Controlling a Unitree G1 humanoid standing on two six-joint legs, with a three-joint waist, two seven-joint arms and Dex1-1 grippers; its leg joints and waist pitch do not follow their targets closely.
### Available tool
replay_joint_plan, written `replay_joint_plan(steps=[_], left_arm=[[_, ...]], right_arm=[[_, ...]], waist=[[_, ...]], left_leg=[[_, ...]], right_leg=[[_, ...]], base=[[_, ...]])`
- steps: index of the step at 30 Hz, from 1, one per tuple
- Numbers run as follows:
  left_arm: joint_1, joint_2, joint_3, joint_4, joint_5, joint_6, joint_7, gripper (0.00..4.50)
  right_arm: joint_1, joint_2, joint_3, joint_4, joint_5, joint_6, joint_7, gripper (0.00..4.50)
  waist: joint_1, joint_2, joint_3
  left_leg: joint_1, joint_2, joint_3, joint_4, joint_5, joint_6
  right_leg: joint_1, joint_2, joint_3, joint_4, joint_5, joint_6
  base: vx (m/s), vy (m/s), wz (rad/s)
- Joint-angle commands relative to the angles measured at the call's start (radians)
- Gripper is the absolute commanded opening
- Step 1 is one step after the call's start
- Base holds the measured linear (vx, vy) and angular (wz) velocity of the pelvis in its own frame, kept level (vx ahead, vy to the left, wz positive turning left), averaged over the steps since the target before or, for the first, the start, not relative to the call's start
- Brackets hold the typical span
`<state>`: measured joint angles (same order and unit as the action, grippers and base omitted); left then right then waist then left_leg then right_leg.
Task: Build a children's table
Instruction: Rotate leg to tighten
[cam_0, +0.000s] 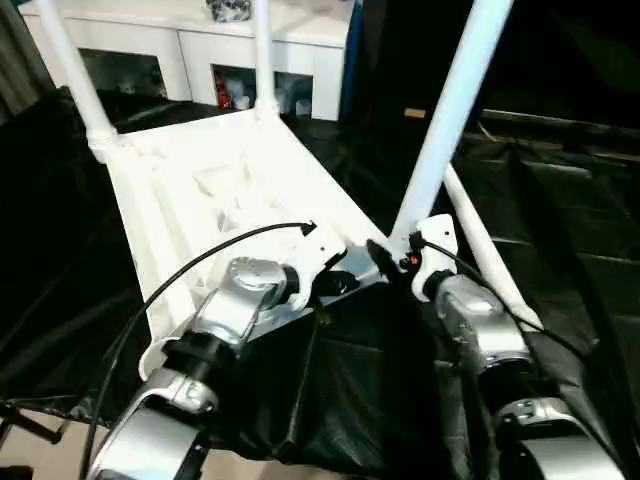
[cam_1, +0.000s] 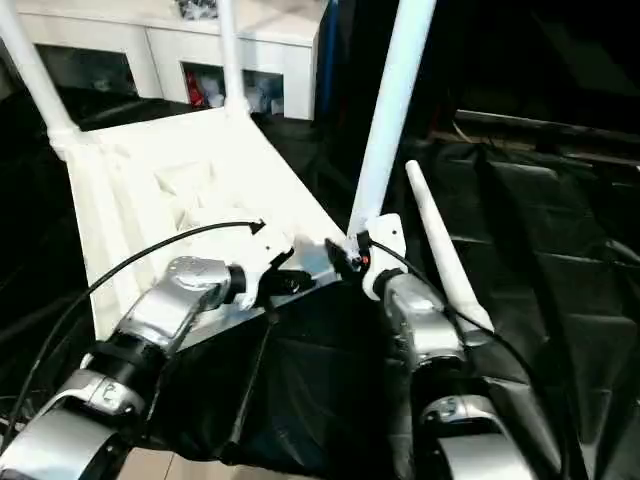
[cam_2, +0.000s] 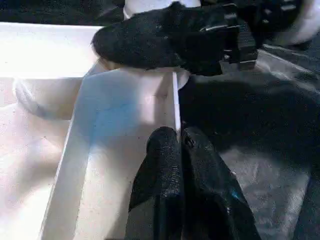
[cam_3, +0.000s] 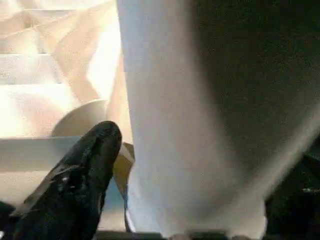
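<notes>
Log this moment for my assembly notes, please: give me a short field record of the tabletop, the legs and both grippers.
tabletop: white tabletop lies upside down on black sheeting, ribbed underside up
legs standing: three; two far legs and the near right leg
loose leg: one white leg lies on the sheeting, right of the tabletop
left gripper: left gripper shut on the tabletop's near edge wall
right gripper: right gripper at the base of the near right leg; one finger is beside the leg
background: white cabinet
</notes>
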<state>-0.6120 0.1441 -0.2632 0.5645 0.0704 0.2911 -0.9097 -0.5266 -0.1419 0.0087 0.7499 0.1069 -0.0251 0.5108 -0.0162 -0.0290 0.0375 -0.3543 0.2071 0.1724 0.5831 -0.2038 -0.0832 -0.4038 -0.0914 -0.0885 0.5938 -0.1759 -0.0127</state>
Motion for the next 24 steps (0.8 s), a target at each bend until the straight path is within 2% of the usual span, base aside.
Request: replay_joint_plan(steps=[1,3,4,5,7,8,10,11,13,14,17,21,24], left_arm=[[0.023,-0.003,-0.075,-0.011,-0.014,-0.016,-0.091,0.00],[0.032,0.027,-0.075,-0.025,-0.025,-0.034,-0.131,0.00],[0.034,0.038,-0.072,-0.029,-0.030,-0.038,-0.147,0.00],[0.044,0.074,-0.070,-0.052,-0.051,-0.054,-0.213,0.00],[0.049,0.091,-0.072,-0.064,-0.058,-0.060,-0.241,0.00],[0.054,0.110,-0.072,-0.080,-0.065,-0.061,-0.276,0.00],[0.055,0.119,-0.071,-0.088,-0.070,-0.059,-0.293,0.00],[0.058,0.139,-0.073,-0.097,-0.072,-0.064,-0.319,0.00],[0.059,0.147,-0.075,-0.100,-0.071,-0.068,-0.328,0.00],[0.063,0.178,-0.088,-0.101,-0.062,-0.087,-0.361,0.00],[0.073,0.213,-0.102,-0.106,-0.058,-0.102,-0.397,0.00],[0.074,0.217,-0.096,-0.101,-0.064,-0.101,-0.396,0.00],[0.072,0.201,-0.080,-0.094,-0.068,-0.087,-0.376,0.00]], right_arm=[[0.015,-0.002,0.069,-0.049,0.017,-0.006,0.119,4.02],[0.039,-0.043,0.093,-0.098,0.032,0.001,0.224,4.02],[0.050,-0.060,0.101,-0.120,0.042,0.010,0.271,4.02],[0.081,-0.110,0.125,-0.188,0.066,0.050,0.412,4.02],[0.095,-0.135,0.139,-0.218,0.076,0.067,0.470,4.02],[0.111,-0.164,0.154,-0.250,0.082,0.088,0.535,4.02],[0.119,-0.180,0.163,-0.267,0.086,0.102,0.563,4.02],[0.132,-0.212,0.184,-0.293,0.084,0.111,0.606,4.02],[0.135,-0.223,0.192,-0.299,0.081,0.110,0.619,4.02],[0.141,-0.245,0.206,-0.317,0.086,0.127,0.650,3.87],[0.149,-0.267,0.218,-0.344,0.092,0.156,0.684,3.60],[0.157,-0.253,0.213,-0.355,0.096,0.174,0.672,3.30],[0.163,-0.224,0.197,-0.350,0.095,0.192,0.633,3.09]], waist=[[0.006,0.002,-0.055],[0.009,0.002,-0.053],[0.011,0.006,-0.051],[0.012,0.007,-0.050],[0.017,0.006,-0.048],[0.023,0.006,-0.049],[0.024,0.007,-0.048],[0.029,0.010,-0.049],[0.030,0.008,-0.050],[0.031,0.011,-0.050],[0.032,0.011,-0.050],[0.039,0.014,-0.050],[0.041,0.012,-0.050]], left_leg=[[-0.008,0.024,0.003,-0.063,-0.156,0.098],[-0.007,0.024,0.003,-0.064,-0.161,0.103],[-0.006,0.025,0.004,-0.064,-0.178,0.106],[-0.005,0.026,0.004,-0.065,-0.197,0.100],[-0.004,0.028,0.003,-0.067,-0.212,0.099],[-0.002,0.029,0.002,-0.066,-0.209,0.100],[-0.002,0.030,0.002,-0.067,-0.201,0.096],[0.004,0.030,0.003,-0.066,-0.193,0.089],[0.002,0.029,0.003,-0.066,-0.184,0.087],[0.002,0.028,0.002,-0.067,-0.183,0.086],[0.001,0.028,0.003,-0.066,-0.184,0.083],[0.005,0.029,0.004,-0.067,-0.187,0.068],[0.004,0.028,0.003,-0.069,-0.191,0.055]], right_leg=[[0.057,-0.048,0.048,-0.065,-0.142,-0.252],[0.060,-0.047,0.047,-0.066,-0.151,-0.256],[0.057,-0.047,0.048,-0.068,-0.172,-0.255],[0.055,-0.049,0.049,-0.070,-0.200,-0.253],[0.056,-0.048,0.050,-0.072,-0.223,-0.244],[0.056,-0.048,0.051,-0.071,-0.220,-0.242],[0.054,-0.050,0.051,-0.070,-0.212,-0.247],[0.052,-0.049,0.052,-0.069,-0.194,-0.256],[0.054,-0.048,0.052,-0.064,-0.174,-0.259],[0.055,-0.048,0.051,-0.064,-0.169,-0.261],[0.056,-0.048,0.051,-0.063,-0.167,-0.259],[0.054,-0.048,0.052,-0.063,-0.173,-0.258],[0.056,-0.049,0.052,-0.063,-0.182,-0.254]], base=[[0.000,0.000,0.00],[0.000,0.000,0.00],[0.000,0.000,0.00],[0.000,0.000,0.00],[0.000,0.000,0.00],[0.000,0.000,0.00],[0.000,0.000,0.00],[0.000,0.000,0.00],[0.000,0.000,0.00],[0.000,0.000,0.00],[0.000,0.000,0.00],[0.000,0.000,0.00],[0.000,0.000,0.00]])
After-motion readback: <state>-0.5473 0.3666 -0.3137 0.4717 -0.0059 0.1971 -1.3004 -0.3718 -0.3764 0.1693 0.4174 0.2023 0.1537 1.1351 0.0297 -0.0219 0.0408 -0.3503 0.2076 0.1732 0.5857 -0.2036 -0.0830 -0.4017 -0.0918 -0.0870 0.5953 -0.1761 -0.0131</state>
